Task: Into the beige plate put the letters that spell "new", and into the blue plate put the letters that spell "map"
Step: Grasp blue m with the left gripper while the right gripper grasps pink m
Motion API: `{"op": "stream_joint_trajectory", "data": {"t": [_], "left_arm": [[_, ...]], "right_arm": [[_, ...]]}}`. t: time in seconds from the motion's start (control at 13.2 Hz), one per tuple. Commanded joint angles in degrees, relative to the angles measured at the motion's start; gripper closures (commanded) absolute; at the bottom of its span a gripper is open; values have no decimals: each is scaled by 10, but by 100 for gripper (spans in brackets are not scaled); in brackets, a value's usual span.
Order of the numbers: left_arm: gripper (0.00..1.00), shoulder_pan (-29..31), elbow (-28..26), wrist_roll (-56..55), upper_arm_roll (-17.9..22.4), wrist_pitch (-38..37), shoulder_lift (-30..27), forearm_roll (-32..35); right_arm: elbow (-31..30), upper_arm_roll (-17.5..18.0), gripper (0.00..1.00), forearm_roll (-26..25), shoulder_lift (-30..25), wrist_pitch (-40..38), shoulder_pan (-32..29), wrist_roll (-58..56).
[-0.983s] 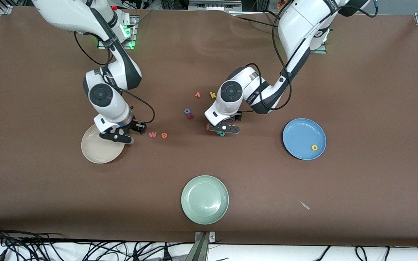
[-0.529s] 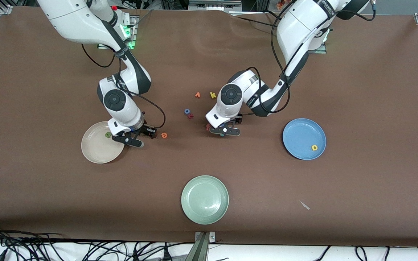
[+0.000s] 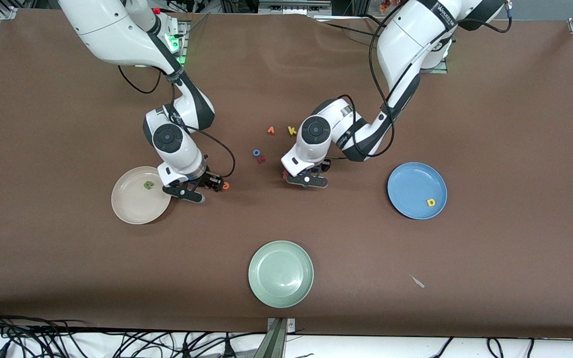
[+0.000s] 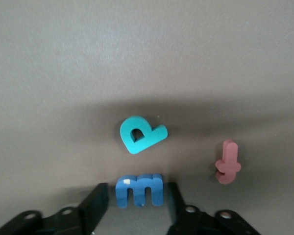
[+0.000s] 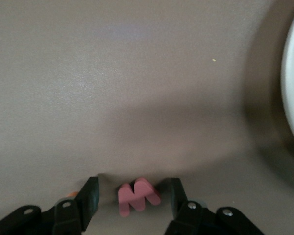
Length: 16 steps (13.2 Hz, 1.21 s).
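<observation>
Since the earlier frame, right gripper (image 3: 198, 189) has moved off the beige plate (image 3: 132, 211); its open fingers straddle the pink w (image 5: 138, 196). Left gripper (image 3: 307, 180) fingers flank the blue m (image 4: 139, 190), contact undetermined. Three plates total.

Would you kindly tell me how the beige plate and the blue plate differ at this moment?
The beige plate holds a green letter; the blue plate holds a yellow letter. The beige plate lies toward the right arm's end of the table, the blue toward the left arm's. Both are round, shallow and alike in size.
</observation>
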Motion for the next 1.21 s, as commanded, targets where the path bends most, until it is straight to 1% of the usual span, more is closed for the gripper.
{"op": "stream_joint_trajectory", "data": {"t": [0.0, 0.15, 0.23, 0.3, 0.45, 0.6, 0.83, 0.98, 1.06, 1.13], "left_arm": [[100, 0, 7, -10, 6, -6, 7, 26], [100, 6, 11, -5, 6, -51, -14, 26], [100, 19, 11, -2, 4, -73, -35, 26], [100, 36, 9, 13, 1, -99, -53, 19], [100, 84, 8, 76, -17, -158, -74, 18], [100, 133, 9, 131, -39, -202, -98, 17], [100, 194, 8, 248, -45, -259, -110, 19], [99, 252, 7, 354, -45, -278, -113, 19], [99, 273, 4, 394, -45, -283, -113, 18], [99, 289, -8, 412, -45, -280, -113, 21]], "right_arm": [[-3, 2, 33, -2, 4, 4, 0, 12], [-14, 2, 33, 0, -1, 6, 0, 17], [-16, 2, 33, 0, -3, 6, 0, 24], [-19, 2, 34, 0, -4, 6, 0, 33], [-22, 4, 36, -1, -5, 7, 0, 41], [-23, 4, 44, -1, -5, 7, 1, 43], [-23, 4, 58, 0, -5, 7, 1, 46], [-23, 4, 70, 1, -5, 9, 1, 46], [-23, 4, 75, 1, -5, 9, 1, 46], [-23, 4, 81, 1, -5, 9, 1, 46]]}}
